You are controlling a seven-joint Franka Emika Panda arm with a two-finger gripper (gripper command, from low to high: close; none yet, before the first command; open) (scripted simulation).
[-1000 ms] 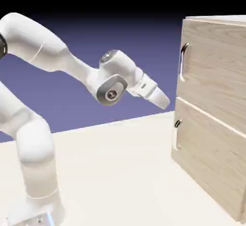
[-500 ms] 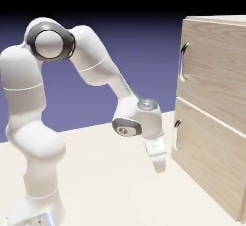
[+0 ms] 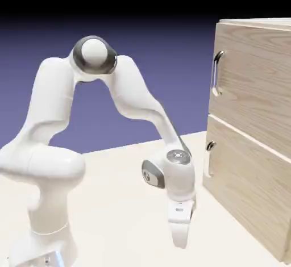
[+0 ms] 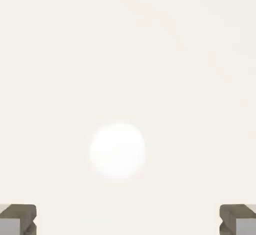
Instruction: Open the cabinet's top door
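Note:
The light-wood cabinet [image 3: 256, 129] stands at the right of the exterior view. Its top door [image 3: 253, 84] is flush with the cabinet front, and a vertical silver bar handle [image 3: 215, 73] sits near its left edge. The lower panel [image 3: 250, 189] has a like handle [image 3: 208, 159]. My gripper [image 3: 179, 243] points straight down at the table, left of the cabinet and well below the top handle. In the hand view my gripper [image 4: 128, 220] is open, its fingertips [image 4: 18, 219] wide apart, with only pale tabletop between them.
The cream table [image 3: 113, 215] runs from the arm's base to the cabinet's foot. The arm's elbow [image 3: 94, 55] rises high at the left of the middle. A bright glare spot [image 4: 118, 150] lies on the tabletop in the hand view.
The arm has swung down from level with the top door. The hand dropped from mid-height to just above the table and now points straight down, left of the lower panel.

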